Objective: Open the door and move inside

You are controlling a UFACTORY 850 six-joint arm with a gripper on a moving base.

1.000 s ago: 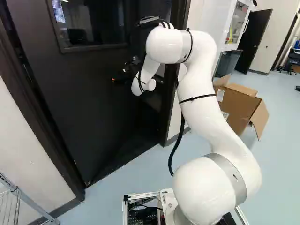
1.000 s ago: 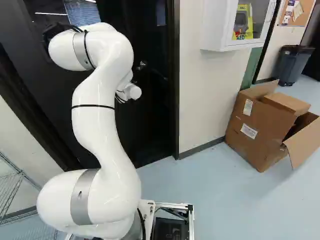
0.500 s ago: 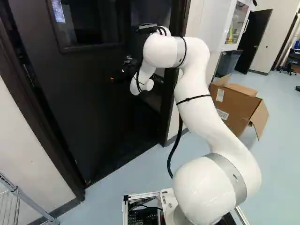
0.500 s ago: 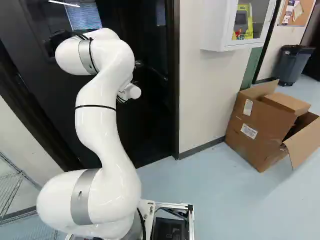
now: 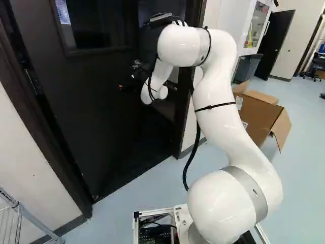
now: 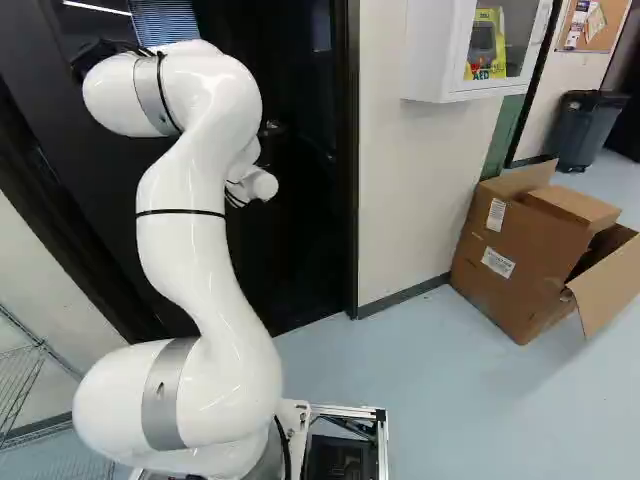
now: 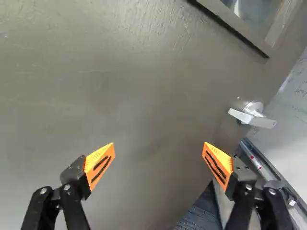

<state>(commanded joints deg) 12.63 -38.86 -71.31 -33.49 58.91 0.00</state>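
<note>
One dark windowed door (image 5: 96,122): seemingly ajar, ahead on our left.
Silver metal lever (image 7: 259,121): ungripped, near its free edge.
Black orange-padded hand (image 7: 159,147): spread, empty.
Dark-framed doorway (image 6: 353,200): we must widen it, then enter.

One lever handle (image 7: 252,118), one cardboard box (image 6: 500,270), one wall cabinet (image 6: 434,60), two orange pads (image 7: 100,165)

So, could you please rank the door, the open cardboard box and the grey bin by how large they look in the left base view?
1. Door, by far the largest, though its top runs out of view
2. Cardboard box
3. Grey bin, the smallest, partly hidden behind the box
</note>
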